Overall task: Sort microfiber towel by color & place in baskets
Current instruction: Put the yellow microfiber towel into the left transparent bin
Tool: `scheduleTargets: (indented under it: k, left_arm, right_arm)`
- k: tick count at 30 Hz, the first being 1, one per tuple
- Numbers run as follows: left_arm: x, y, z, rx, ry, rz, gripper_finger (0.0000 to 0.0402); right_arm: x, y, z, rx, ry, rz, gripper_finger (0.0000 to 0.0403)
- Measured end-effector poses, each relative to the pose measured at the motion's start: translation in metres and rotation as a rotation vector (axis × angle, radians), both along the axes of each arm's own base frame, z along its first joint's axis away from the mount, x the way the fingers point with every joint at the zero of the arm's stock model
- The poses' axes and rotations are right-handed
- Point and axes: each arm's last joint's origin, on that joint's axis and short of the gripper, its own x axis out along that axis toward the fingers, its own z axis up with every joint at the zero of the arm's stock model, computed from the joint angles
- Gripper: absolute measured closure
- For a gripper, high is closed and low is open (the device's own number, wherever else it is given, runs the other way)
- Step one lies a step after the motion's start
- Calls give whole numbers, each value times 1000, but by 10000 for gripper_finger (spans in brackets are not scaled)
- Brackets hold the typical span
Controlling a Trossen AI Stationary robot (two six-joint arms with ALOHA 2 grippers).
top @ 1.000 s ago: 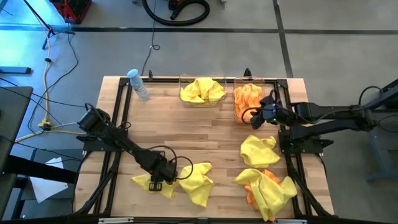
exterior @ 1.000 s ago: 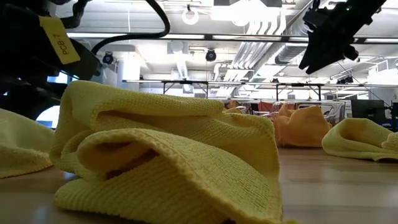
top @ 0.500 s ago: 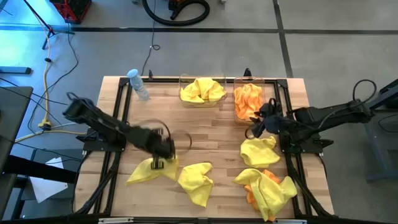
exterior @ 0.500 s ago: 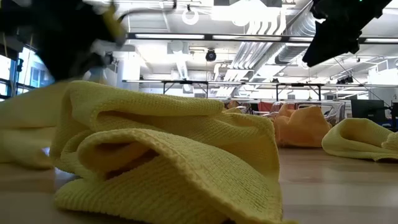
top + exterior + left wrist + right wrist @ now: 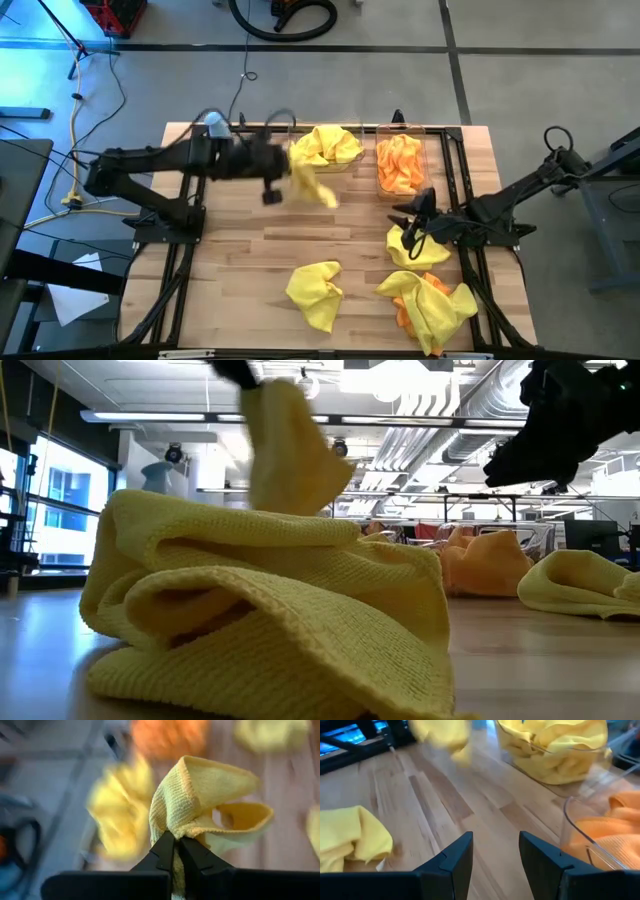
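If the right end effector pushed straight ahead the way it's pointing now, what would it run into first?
Probably bare table first. The open right end effector points between the yellow towel on the wood and the basket of orange towels, toward the yellow-filled basket; depth is unclear.

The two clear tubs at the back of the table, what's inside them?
The left tub holds yellow cloths; the right tub holds orange cloths. Both piles are rumpled, so how many cloths lie in each, or anything beneath them, cannot be seen.
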Motion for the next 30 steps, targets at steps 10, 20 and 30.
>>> scheduleTargets:
  k: [10, 20, 30]
  left_arm:
    - [38, 81, 53, 222, -198, 103, 401]
    - [72, 140, -12, 47, 20, 280, 401]
    - [136, 167, -118, -162, 111, 183, 401]
  right_arm:
    - [0, 0, -3, -9, -5, 21, 247]
    - [0, 0, -3, -28, 3, 34, 247]
    - [0, 0, -3, -23, 9, 44, 247]
